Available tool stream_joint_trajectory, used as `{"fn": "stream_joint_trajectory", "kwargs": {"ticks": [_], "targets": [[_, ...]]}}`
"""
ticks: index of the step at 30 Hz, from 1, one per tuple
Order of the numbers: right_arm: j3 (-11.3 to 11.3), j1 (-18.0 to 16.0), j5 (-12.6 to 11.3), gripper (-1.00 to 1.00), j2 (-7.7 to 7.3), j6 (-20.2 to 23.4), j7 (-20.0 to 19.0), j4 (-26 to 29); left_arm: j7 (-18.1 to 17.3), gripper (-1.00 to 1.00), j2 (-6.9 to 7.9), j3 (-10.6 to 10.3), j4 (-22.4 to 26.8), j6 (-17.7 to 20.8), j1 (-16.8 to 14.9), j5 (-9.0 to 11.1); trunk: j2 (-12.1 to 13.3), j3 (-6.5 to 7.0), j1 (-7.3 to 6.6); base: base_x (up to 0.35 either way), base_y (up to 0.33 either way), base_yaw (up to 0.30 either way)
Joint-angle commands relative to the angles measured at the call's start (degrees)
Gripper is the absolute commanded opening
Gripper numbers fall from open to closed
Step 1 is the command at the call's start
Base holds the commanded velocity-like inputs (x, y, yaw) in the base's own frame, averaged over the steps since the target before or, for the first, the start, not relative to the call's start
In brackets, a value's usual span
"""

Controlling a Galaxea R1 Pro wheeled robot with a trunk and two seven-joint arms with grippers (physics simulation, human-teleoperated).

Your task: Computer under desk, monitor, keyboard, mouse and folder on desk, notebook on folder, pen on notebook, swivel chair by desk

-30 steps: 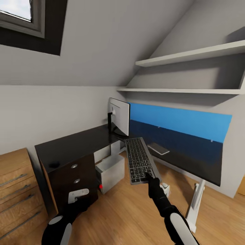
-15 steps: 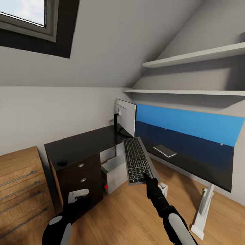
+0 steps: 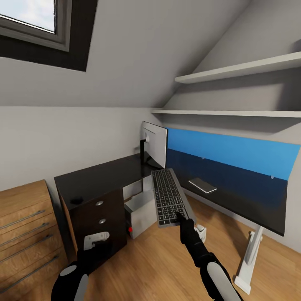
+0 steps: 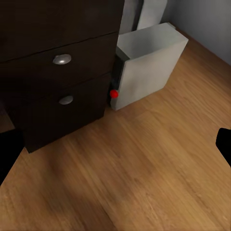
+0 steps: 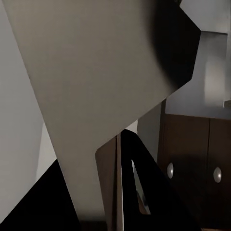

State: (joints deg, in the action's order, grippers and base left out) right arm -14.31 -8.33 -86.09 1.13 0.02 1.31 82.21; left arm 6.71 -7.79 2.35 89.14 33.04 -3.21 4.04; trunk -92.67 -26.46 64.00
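Both arms are matte black, each with a glossy white shell segment edged in black near the lower frame. The left claw (image 3: 97, 239) has, as part of it, a light grey bracket plate with small slots; the right claw (image 3: 181, 217) is black, with slim tapered fingers.

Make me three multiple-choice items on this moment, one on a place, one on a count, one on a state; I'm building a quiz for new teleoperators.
1. Where is the computer?
A. on a shelf
B. on the floor under the desk, beside the drawers
C. on the wooden chest

2. How many round silver knobs show on the desk's drawer fronts in the head view?
A. two
B. four
C. five

3. What is the right end effector doing?
A. hanging open and empty
B. pressing a drawer knob
C. holding the keyboard by its near edge, in the air

Answers: 1 B, the grey tower stands on the wood floor by the drawers. 2 A, one knob on each of two drawers. 3 C, the keyboard juts from the right end effector, off the desk.
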Motion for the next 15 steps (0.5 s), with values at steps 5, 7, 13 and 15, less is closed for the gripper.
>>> {"fn": "stream_joint_trajectory", "kwargs": {"ticks": [5, 7, 13, 15], "targets": [[-0.1, 0.0, -0.6, -1.00, 0.02, 0.0, 0.3, 0.1, 0.3, 1.00, -0.03, 0.0, 0.0, 0.3, 0.0, 0.4, 0.0, 0.25, 0.00, 0.000, 0.000, 0.182], [-0.1, 0.0, -0.6, -1.00, 0.02, 0.0, 0.3, 0.1, 0.3, 1.00, -0.03, 0.0, 0.0, 0.3, 0.0, 0.4, 0.0, 0.37, 0.00, 0.014, 0.000, 0.192], [0.0, 0.0, -0.6, -1.00, -0.06, 0.1, 0.2, 0.1, 0.3, 1.00, -0.03, 0.0, -0.1, 0.2, 0.0, 0.4, 0.0, 0.49, 0.00, 0.176, 0.000, 0.066], [0.1, -0.1, -0.6, -1.00, -0.07, 0.2, 0.1, 0.1, 0.3, 1.00, -0.03, 0.0, -0.3, 0.3, 0.0, 0.4, 0.0, 0.49, 0.00, 0.033, 0.000, 0.023]]}}
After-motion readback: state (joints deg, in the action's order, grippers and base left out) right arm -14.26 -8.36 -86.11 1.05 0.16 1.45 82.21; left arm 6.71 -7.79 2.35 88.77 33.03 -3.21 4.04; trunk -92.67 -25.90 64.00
